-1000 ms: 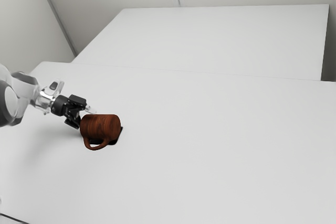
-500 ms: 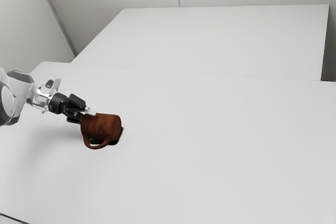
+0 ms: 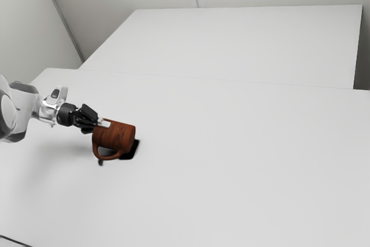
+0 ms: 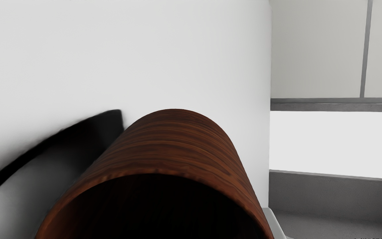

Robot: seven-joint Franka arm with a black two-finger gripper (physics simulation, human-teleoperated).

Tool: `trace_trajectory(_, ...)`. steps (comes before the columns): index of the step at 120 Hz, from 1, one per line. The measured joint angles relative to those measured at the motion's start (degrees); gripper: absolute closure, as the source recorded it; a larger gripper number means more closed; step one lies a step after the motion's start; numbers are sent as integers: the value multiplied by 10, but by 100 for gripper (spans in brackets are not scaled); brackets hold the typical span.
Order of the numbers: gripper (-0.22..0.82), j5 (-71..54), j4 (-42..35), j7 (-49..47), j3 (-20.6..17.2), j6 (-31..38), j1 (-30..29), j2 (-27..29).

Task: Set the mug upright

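Gripper (image 3: 104, 123) grasps a dark-wood mug (image 3: 118, 137) by the wall at its rim (image 4: 164, 170), judging by the tilted load, w/ one pale fingertip (image 4: 274, 224) against the outside; the opposite one is presumably inside, hidden from the wrist cam. The mug is at the gripper's end, over the near part of the white table (image 3: 231, 166), toward the exterior view's left. Why the rim: the mouth faces the gripper, so it's the handiest edge, & lifting that end while the base swings under is prob. the way to get it standing. The job is partway, est.: mug tilted, mouth end higher, base toward the exterior view's right & lower, not upright. Handle (image 3: 107, 158) hangs on the side nearer the exterior cam, out of the grip's way; whether it touches the tabletop can't be told.

Looks: reddish-brown, wood-grain bands running round a plain barrel, a rounded loop handle in the same finish, lip slightly lighter, interior (image 4: 158, 209) near black. A hard black shadow (image 3: 130, 150) lies beside & under the base, so at least part of the mug is prob. off the surface. Next, likely: more lift & rotation, then base flat & a gentle release. Risk: a thin rim hold could let the heavy end swing, or the handle could catch, i.e. roll the mug back onto its side.
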State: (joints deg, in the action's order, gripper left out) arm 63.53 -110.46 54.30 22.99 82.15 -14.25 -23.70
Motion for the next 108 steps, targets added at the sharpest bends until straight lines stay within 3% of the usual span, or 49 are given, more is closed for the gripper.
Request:
trace_trajectory(21,78,9,-25,7,-4,3,0,36)
trace_trajectory(41,78,-47,-25,-34,-37,91,29,101)
trace_trajectory(75,79,-254,-69,-225,-46,262,143,196)
trace_trajectory(108,79,-438,-125,-411,-44,382,214,243)
